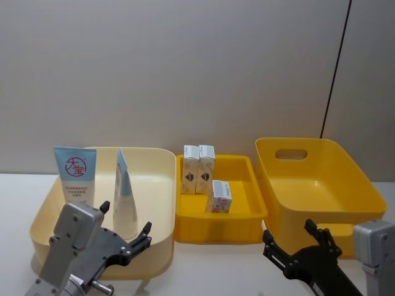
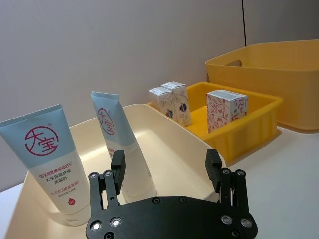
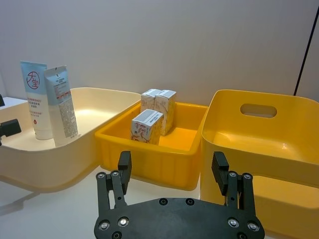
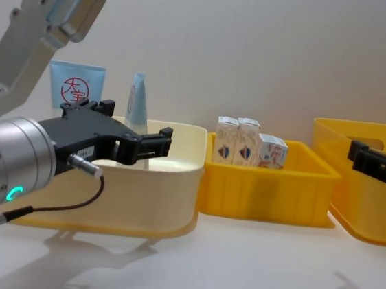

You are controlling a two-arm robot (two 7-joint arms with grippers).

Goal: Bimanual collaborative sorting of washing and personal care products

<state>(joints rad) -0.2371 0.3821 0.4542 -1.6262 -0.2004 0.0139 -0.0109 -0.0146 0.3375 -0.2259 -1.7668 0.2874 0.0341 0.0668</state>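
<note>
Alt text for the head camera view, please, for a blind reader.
Left to right: a cream bin holding two standing blue-white tubes, a small yellow bin holding three white cartons, a large yellow bin. The left gripper and right gripper hover open in the foreground.

The flat tube (image 2: 50, 169) carries a red ring logo reading 大宝, and a red line beneath it starts "98%" and ends "B5". The slim tube (image 2: 122, 149) bears the same 大宝 logo, smaller. Print on the cartons (image 2: 172, 102) is too small to read.

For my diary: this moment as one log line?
left gripper open by cream plastic bin | right gripper open by deep yellow plastic bin | blue-white tubes, white cartons untouched
</note>
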